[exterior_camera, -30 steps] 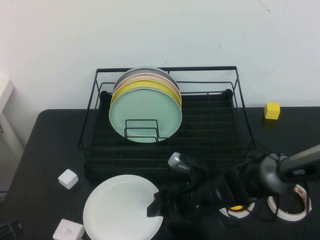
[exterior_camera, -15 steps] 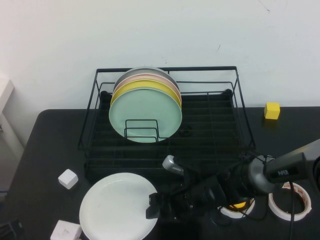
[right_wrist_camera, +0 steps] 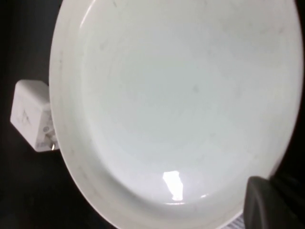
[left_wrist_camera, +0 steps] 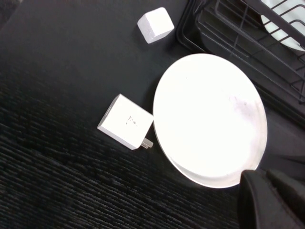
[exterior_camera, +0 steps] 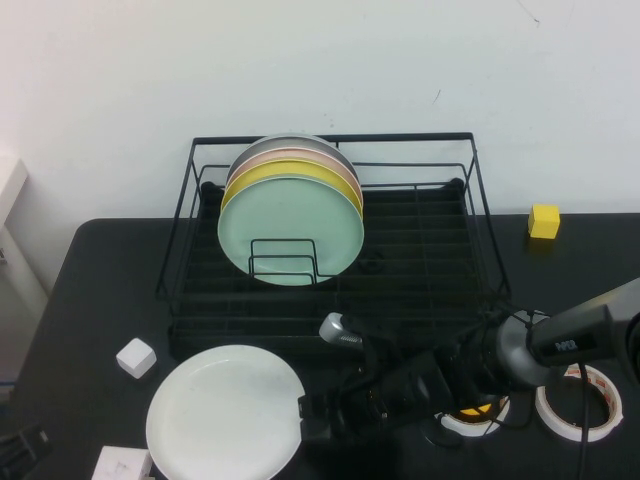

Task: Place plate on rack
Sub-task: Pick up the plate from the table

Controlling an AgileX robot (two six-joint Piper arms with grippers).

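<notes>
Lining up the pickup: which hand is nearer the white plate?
Right. The right hand is at the plate's right edge, by the rack. The left hand isn't in the high view; its wrist camera looks down on the plate.

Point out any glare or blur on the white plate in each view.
High view: the plate looks evenly lit, right gripper at its edge. Left wrist view: plate washed out to flat white. Right wrist view: a small bright glint near the rim, plate slightly soft. The left gripper is unseen.
</notes>
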